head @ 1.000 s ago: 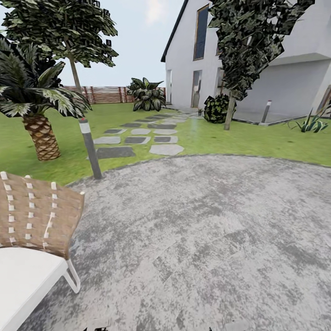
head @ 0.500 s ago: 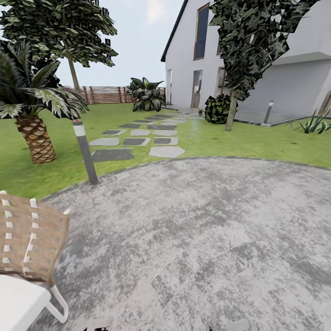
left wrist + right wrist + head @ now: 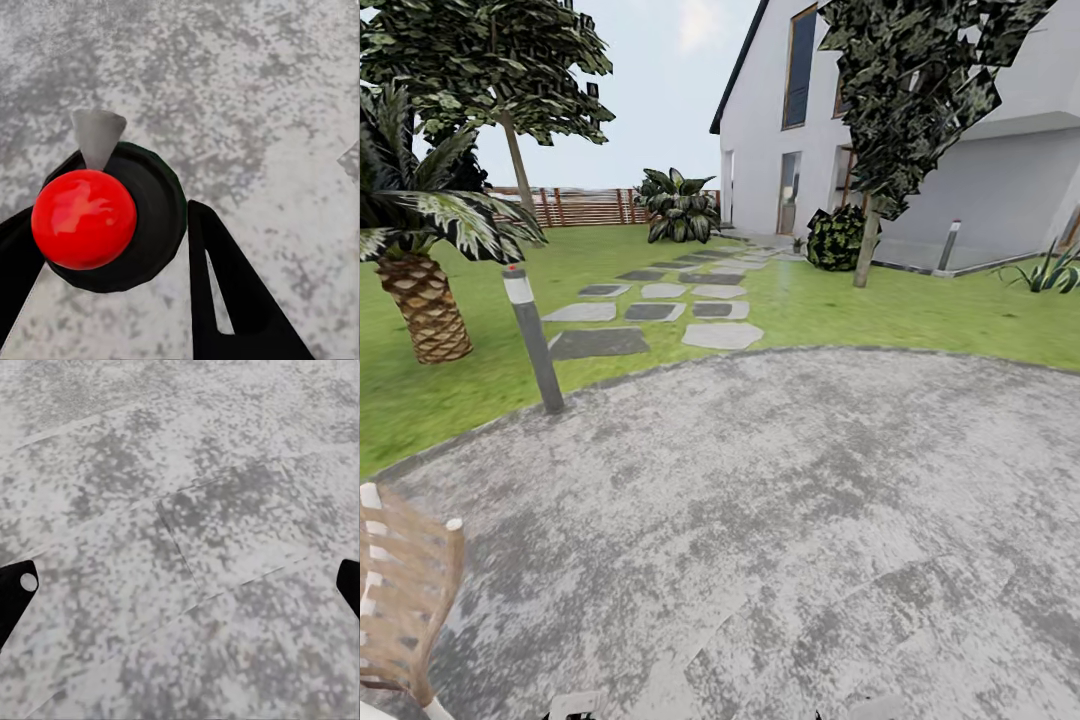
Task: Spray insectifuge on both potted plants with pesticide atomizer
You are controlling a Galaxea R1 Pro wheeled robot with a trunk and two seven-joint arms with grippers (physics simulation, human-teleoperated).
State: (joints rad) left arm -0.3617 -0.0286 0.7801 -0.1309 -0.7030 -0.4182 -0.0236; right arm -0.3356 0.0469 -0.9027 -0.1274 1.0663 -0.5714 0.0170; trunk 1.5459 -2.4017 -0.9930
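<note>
Bottle picked up, plants not sprayed yet.
Left pincer (image 3: pixel 112 247) holds the pesticide atomizer (image 3: pixel 101 214); right pincer (image 3: pixel 180 592) is wide; stepping stones (image 3: pixel 660 315) at 12 o'clock.

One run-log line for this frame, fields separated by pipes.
left gripper holding pesticide atomizer | right gripper open, empty | over grey paving | stepping stones ahead

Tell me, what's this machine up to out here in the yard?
It is a wheeled robot on grey paving, facing a lawn with stepping stones that lead toward a house. Its left gripper is closed around a spray bottle with a red top, seen from above. The right gripper's fingers are spread open, with paving below.
</note>
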